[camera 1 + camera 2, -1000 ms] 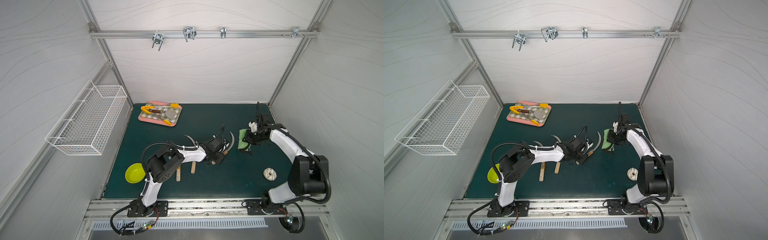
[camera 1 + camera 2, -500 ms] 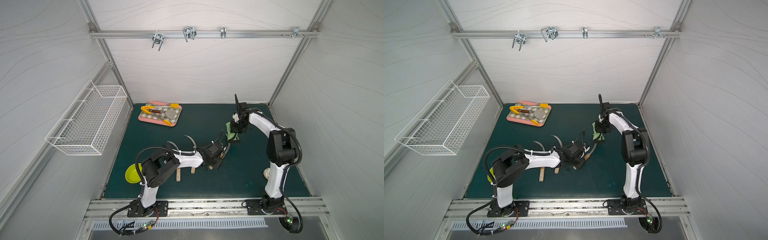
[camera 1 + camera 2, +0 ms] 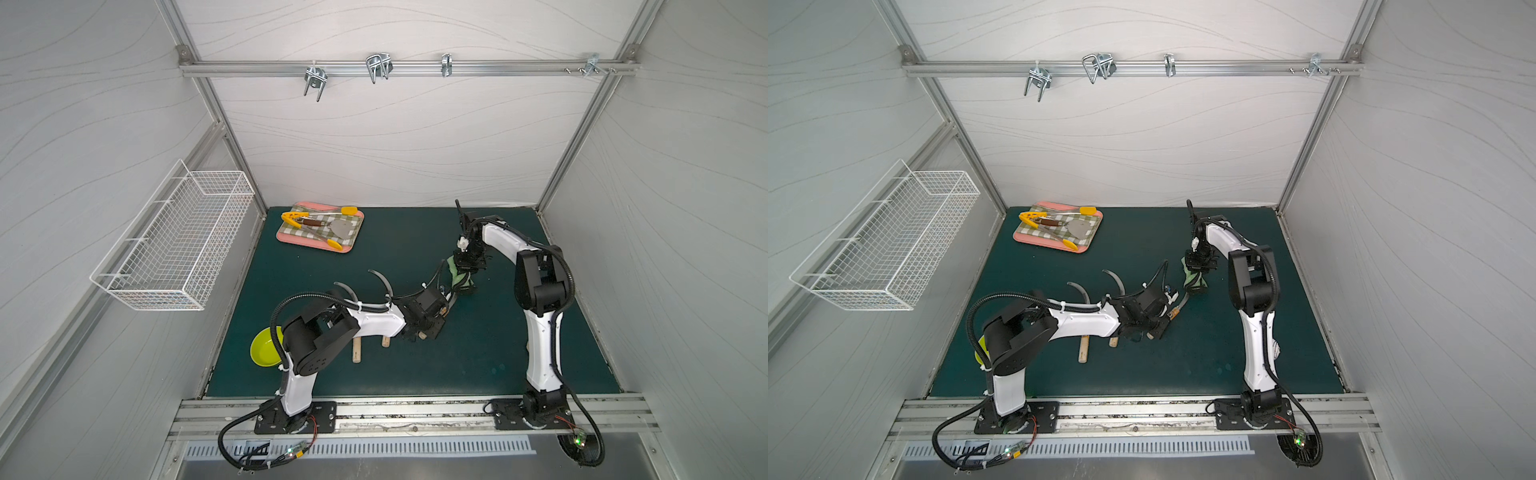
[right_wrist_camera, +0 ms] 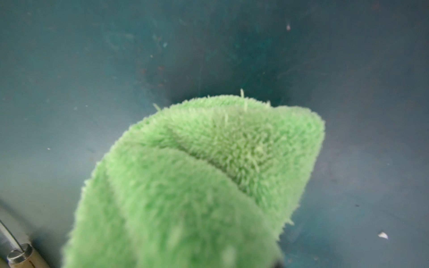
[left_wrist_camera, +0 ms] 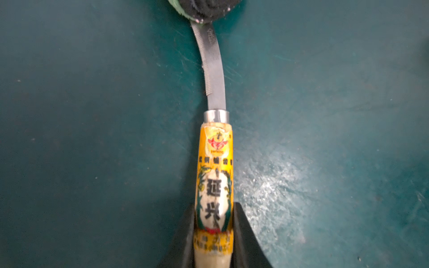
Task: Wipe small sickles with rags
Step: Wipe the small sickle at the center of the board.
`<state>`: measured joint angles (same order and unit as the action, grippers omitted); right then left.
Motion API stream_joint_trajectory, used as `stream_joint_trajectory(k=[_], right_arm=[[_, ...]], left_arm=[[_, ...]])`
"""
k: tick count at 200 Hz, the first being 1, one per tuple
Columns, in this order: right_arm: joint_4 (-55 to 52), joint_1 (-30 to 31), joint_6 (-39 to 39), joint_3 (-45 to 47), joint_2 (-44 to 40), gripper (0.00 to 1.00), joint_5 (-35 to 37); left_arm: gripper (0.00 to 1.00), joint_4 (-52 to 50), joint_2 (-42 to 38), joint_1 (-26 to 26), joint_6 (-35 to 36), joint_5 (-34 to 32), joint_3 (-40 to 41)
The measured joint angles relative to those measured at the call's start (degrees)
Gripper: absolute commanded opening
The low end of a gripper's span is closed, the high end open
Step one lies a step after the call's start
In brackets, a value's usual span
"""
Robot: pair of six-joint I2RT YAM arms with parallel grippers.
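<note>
My left gripper (image 5: 213,208) is shut on the labelled wooden handle of one small sickle (image 5: 214,176), held just above the green mat in both top views (image 3: 446,307) (image 3: 1173,312). Its grey blade (image 5: 213,69) runs into the green rag (image 3: 455,274) (image 3: 1192,276) (image 4: 197,174). The rag is folded around the blade's far part. My right gripper (image 3: 467,266) (image 3: 1200,266) is shut on that rag, and the rag hides its fingers in the right wrist view. Two more sickles (image 3: 356,353) (image 3: 385,341) lie on the mat, partly hidden under the left arm.
A pink tray (image 3: 286,240) with tongs and a spatula sits at the back left. A yellow-green bowl (image 3: 264,347) lies by the left arm's base. A white wire basket (image 3: 174,241) hangs on the left wall. A small white round thing (image 3: 1276,347) lies behind the right arm.
The right arm has swung in from the right side to the middle, bringing the rag onto the held sickle's blade. The left gripper has shifted slightly nearer with the sickle.
</note>
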<state>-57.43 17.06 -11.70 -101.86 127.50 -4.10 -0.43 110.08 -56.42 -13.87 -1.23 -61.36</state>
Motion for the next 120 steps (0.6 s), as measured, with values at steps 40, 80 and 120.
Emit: stream_joint_trajectory(k=[40, 80, 120], right_arm=[[2.0, 0.9, 0.8, 5.0, -2.9, 0.15, 0.5], [3.2, 2.9, 0.5, 14.8, -9.0, 0.15, 0.7], [6.2, 4.4, -1.2, 24.4, -15.0, 0.15, -4.1]], left_arm=[[0.0, 0.0, 0.0, 0.0, -0.4, 0.0, 0.0], [0.0, 0.2, 0.0, 0.0, -0.9, -0.2, 0.0], [0.0, 0.3, 0.0, -0.1, -1.5, -0.5, -0.1]])
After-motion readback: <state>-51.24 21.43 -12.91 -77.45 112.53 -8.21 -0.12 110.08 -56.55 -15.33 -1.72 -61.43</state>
